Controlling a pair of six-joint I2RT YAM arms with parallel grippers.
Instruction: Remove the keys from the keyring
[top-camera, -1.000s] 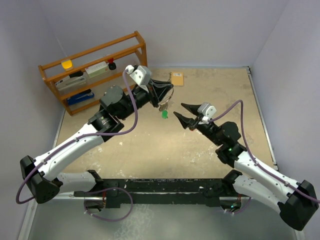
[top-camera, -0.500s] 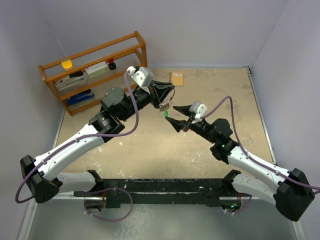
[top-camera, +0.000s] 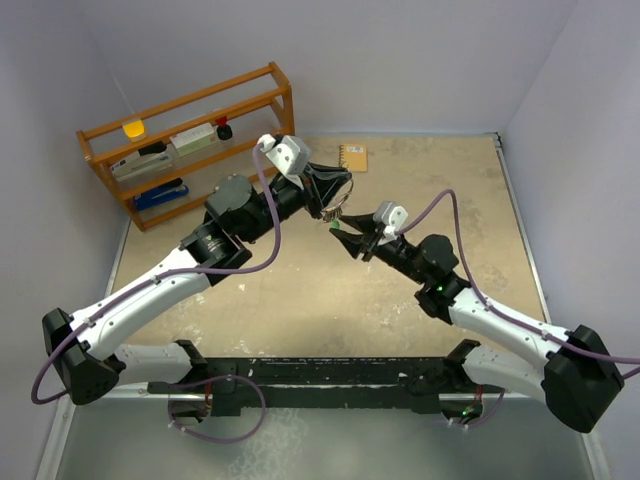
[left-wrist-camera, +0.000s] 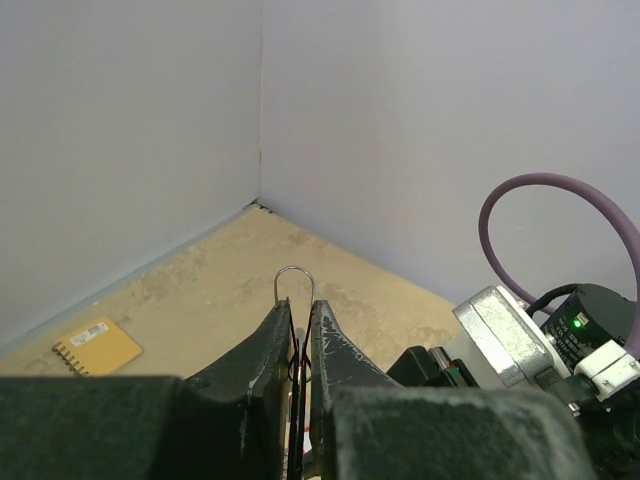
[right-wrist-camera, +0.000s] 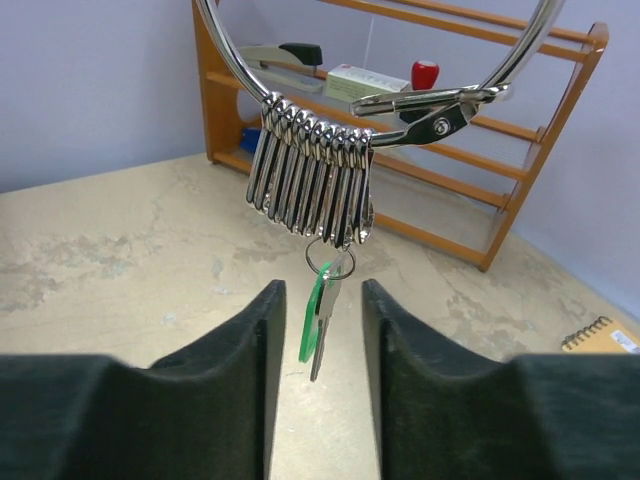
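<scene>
Right wrist view: the right gripper (right-wrist-camera: 322, 288) has its fingers apart, and the green key (right-wrist-camera: 318, 310) hangs between them under a row of silver clips (right-wrist-camera: 310, 180) on the keyring (right-wrist-camera: 430, 108). The left gripper (left-wrist-camera: 300, 308) is clamped on that ring, over mid-table. The wooden rack (top-camera: 180, 100), far left, holds a yellow piece (top-camera: 133, 128), a white box (top-camera: 193, 137) and a blue stapler (top-camera: 160, 193). Walls close the table (top-camera: 300, 290) at far, left and right.

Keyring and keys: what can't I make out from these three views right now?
- Left wrist view: the left claw, shut on the keyring, hides the keys hanging below it.
- Right wrist view: the ring's top is cut off by the frame edge; whether the right claw touches the green key is unclear in depth.
- Top view: the keys are too small to count.
- No red-headed key shows anywhere.
</scene>
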